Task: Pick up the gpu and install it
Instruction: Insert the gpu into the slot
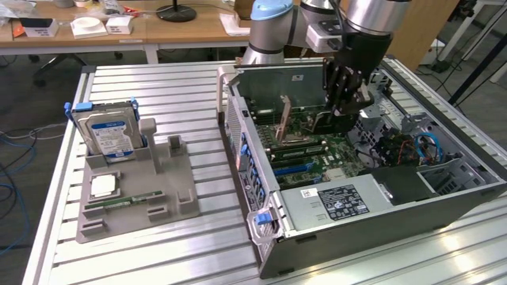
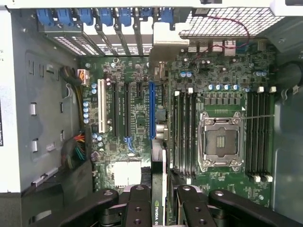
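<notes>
Jaws pinch the gpu (image 2: 158, 189) edge-on between the black fingers (image 2: 137, 208) of the gripper (image 1: 348, 89), the card hanging upright above the motherboard (image 2: 137, 113) inside the open computer case (image 1: 262, 196), roughly in line with the blue slot (image 2: 152, 111); seating it well likely means keeping card and slot parallel, bracket toward the case's rear openings, then pressing straight down

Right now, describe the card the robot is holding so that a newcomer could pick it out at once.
Find the open computer case on the slatted table; above its motherboard hang the arm's black jaws. Clamped between them, on edge, is the gpu: a thin flat card with a green logo, unlike the thick blue-labelled hard drive outside the case.
</notes>
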`<action>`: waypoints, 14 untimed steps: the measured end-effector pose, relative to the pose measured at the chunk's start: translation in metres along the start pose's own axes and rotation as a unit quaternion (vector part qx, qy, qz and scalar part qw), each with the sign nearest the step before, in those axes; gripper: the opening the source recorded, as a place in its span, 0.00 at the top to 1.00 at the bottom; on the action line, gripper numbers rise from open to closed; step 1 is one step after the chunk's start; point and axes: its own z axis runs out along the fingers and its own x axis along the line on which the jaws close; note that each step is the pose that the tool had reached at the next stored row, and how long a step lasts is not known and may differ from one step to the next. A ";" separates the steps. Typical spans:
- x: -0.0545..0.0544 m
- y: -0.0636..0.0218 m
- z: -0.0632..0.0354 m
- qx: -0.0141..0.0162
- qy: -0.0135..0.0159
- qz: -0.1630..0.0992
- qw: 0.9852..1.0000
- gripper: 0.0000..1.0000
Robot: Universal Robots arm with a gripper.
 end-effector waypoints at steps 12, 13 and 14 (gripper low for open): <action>0.005 0.0015 0.0168 0.000 0.000 0.000 1.000 0.74; 0.005 0.0018 0.0184 0.000 0.000 0.000 1.000 0.74; 0.005 0.0020 0.0201 0.000 0.000 0.000 1.000 0.74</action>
